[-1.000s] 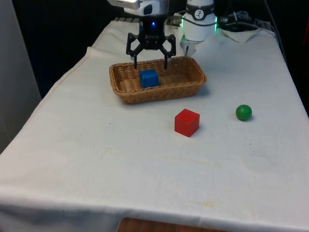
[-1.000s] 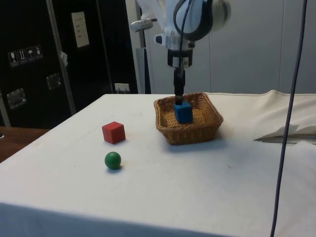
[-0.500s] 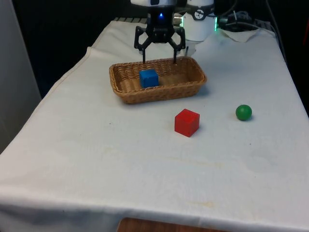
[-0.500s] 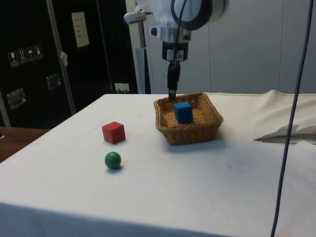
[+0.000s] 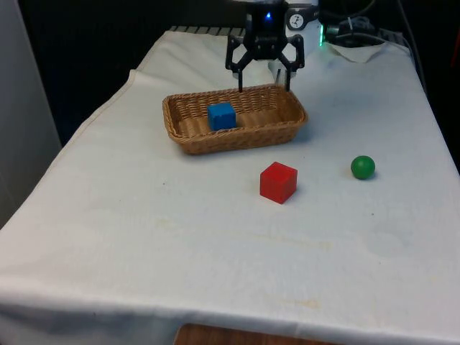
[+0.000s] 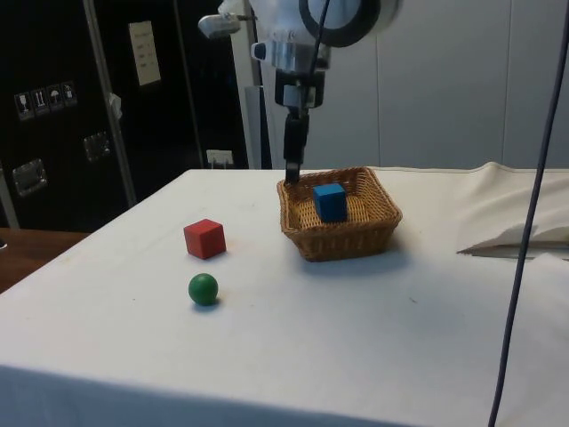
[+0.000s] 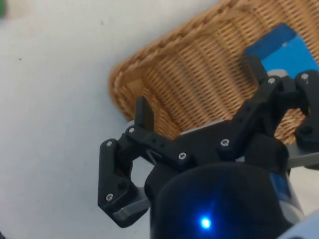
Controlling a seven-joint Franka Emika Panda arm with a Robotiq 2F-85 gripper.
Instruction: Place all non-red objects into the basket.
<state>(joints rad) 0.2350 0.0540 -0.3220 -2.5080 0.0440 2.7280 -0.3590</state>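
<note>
Front view: I see the gripper [image 5: 264, 80] spread apart, empty, above the basket's [image 5: 188, 136] far rim. The blue cube [image 5: 222, 116] lies inside; in the wrist view a finger [image 7: 256, 69] partly covers it.

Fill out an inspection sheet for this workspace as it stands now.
Surface: table under a white cloth, lightly creased.
Job's things: blue cube lies in the basket; green ball out on the cloth; red cube on the cloth near the basket.
Clutter: nothing seen.
Tool: open, holds nothing, above the basket's far rim.
Cables: one hangs in the side view.
Surroundings: dark cabinets behind.
</note>
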